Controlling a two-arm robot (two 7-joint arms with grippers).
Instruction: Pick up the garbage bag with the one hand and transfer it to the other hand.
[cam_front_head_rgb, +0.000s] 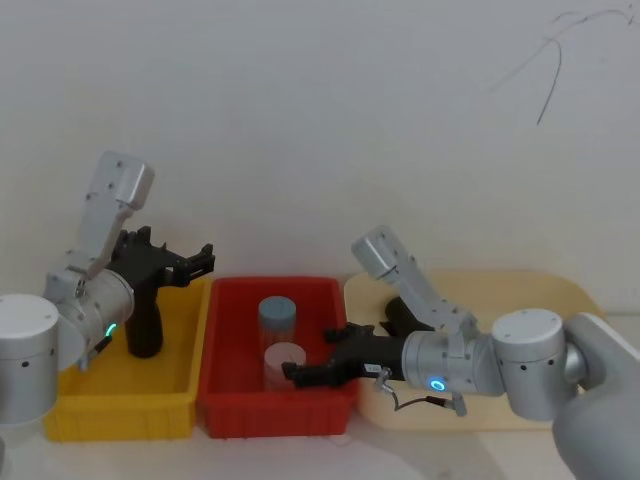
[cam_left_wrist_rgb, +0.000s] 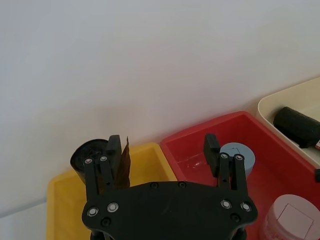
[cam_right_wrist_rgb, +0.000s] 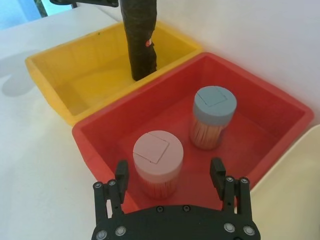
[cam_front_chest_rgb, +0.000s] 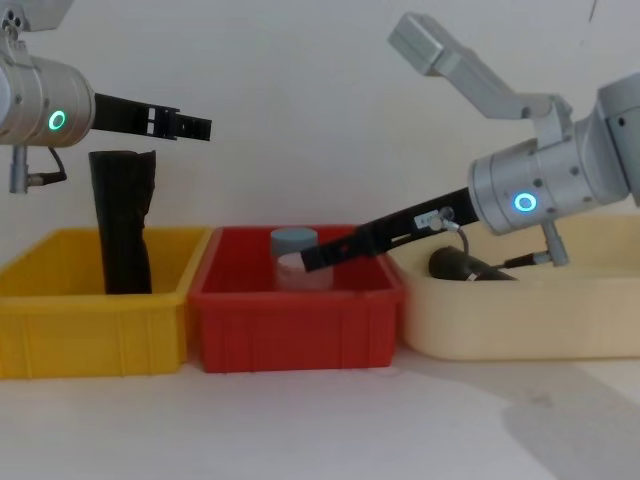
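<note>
The garbage bag (cam_front_chest_rgb: 468, 266) lies on its side in the cream tray (cam_front_chest_rgb: 520, 320), at the right of the table (cam_front_chest_rgb: 320, 420). The left wrist view shows its red-and-white label (cam_left_wrist_rgb: 318, 145), which the chest view does not.

The left hand (cam_front_head_rgb: 196, 264), on the green-ringed arm, hovers above the yellow bin (cam_front_head_rgb: 120, 405) with fingers spread and holding nothing. A taller black roll (cam_front_chest_rgb: 120, 220) stands upright in that bin; the chest view shows the hand is above its top, not touching.

The right hand (cam_front_head_rgb: 310, 372), on the blue-ringed arm, reaches over the red bin (cam_front_head_rgb: 275, 410), released and empty. The right wrist view shows its fingers (cam_right_wrist_rgb: 121, 172) on either side of the pink-lidded jar (cam_right_wrist_rgb: 158, 159), and beyond it the blue-lidded jar (cam_right_wrist_rgb: 214, 111).
</note>
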